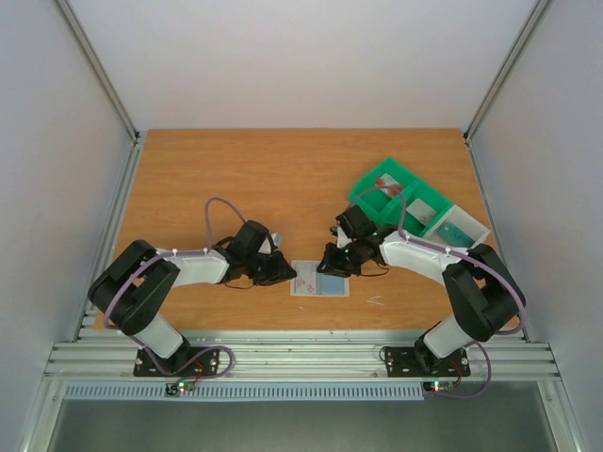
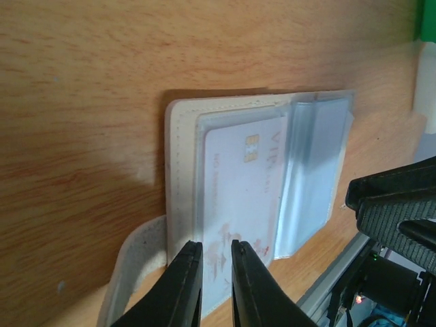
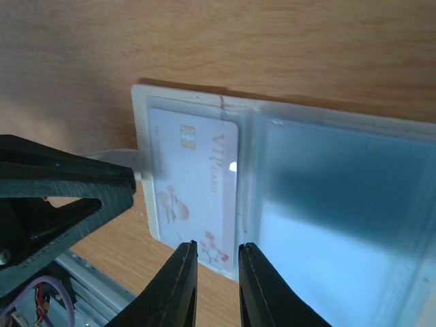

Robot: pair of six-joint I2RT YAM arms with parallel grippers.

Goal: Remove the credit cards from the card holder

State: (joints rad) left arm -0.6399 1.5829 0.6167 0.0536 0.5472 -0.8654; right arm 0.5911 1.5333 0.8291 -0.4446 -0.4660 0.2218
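The card holder [image 1: 303, 282] lies open and flat near the table's front edge, pale beige with clear sleeves [image 2: 180, 170] [image 3: 142, 122]. A white credit card [image 2: 238, 184] [image 3: 194, 184] with a chip and pink blossoms sits in one sleeve. The other sleeve is empty. My left gripper [image 1: 283, 273] [image 2: 214, 243] stands at the holder's left end, jaws a narrow gap apart over the white card's edge. My right gripper [image 1: 337, 261] [image 3: 217, 244] is at the far side, jaws slightly apart over that card's corner, beside the fold. Neither visibly holds anything.
The holder's tab strap [image 2: 129, 272] curls out beside the left fingers. A bright green compartment tray [image 1: 391, 193] with a white section [image 1: 462, 226] stands at the back right. The metal rail [image 1: 301, 353] runs along the near table edge.
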